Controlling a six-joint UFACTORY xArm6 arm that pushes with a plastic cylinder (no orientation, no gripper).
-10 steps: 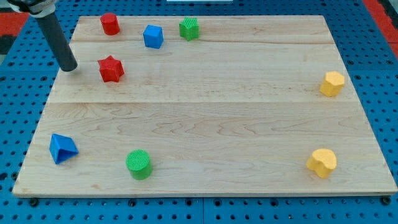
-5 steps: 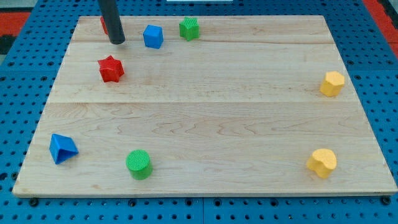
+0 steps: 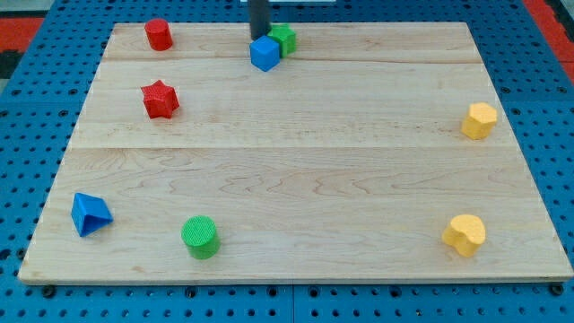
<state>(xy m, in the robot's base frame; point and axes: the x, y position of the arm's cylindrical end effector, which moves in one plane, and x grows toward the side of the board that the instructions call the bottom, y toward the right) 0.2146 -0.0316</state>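
Observation:
My tip (image 3: 259, 37) comes down from the view's top edge and rests against the upper side of the blue cube (image 3: 265, 53). That cube touches the green star-shaped block (image 3: 284, 39) on its right. A red cylinder (image 3: 159, 34) stands well to the left, near the board's top left corner. Below it lies a red star block (image 3: 160, 99).
A blue triangular block (image 3: 90, 213) and a green cylinder (image 3: 200, 237) sit near the board's bottom left. Two yellow blocks are at the right: one (image 3: 479, 120) by the right edge, one (image 3: 465, 235) near the bottom right corner. The wooden board (image 3: 314, 170) lies on blue pegboard.
My tip swept from the far left, past the red cylinder, to the right along the top. It pushed the blue cube rightward until it met the green star block.

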